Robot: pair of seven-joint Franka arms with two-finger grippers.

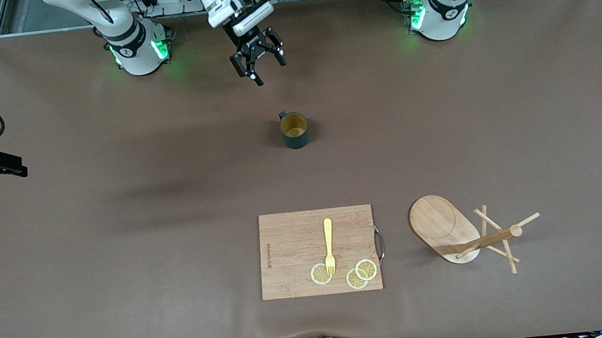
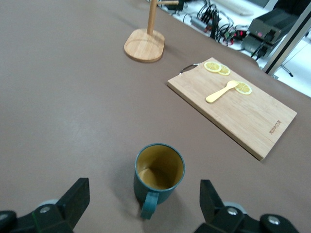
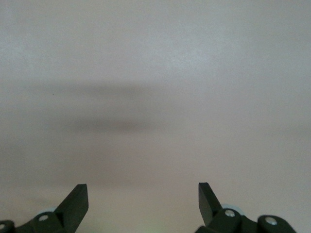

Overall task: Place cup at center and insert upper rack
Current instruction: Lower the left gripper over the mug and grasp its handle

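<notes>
The dark teal cup (image 1: 294, 130) stands upright at the table's middle, with its handle turned toward the robots' bases. In the left wrist view the cup (image 2: 159, 172) sits just ahead of the jaws. My left gripper (image 1: 263, 72) (image 2: 144, 191) is open and empty, in the air over the bare table between the bases and the cup. The upper rack (image 1: 487, 240), a wooden mug tree, stands upright on its oval base near the front camera, toward the left arm's end; it also shows in the left wrist view (image 2: 144, 46). My right gripper (image 1: 18, 168) (image 3: 143, 194) is open and empty, waiting at the right arm's end.
A wooden cutting board (image 1: 293, 254) (image 2: 252, 114) lies nearer to the front camera than the cup, beside the rack. A yellow fork (image 1: 329, 244) and three lemon slices (image 1: 366, 269) lie on it. A metal handle is on the board's edge facing the rack.
</notes>
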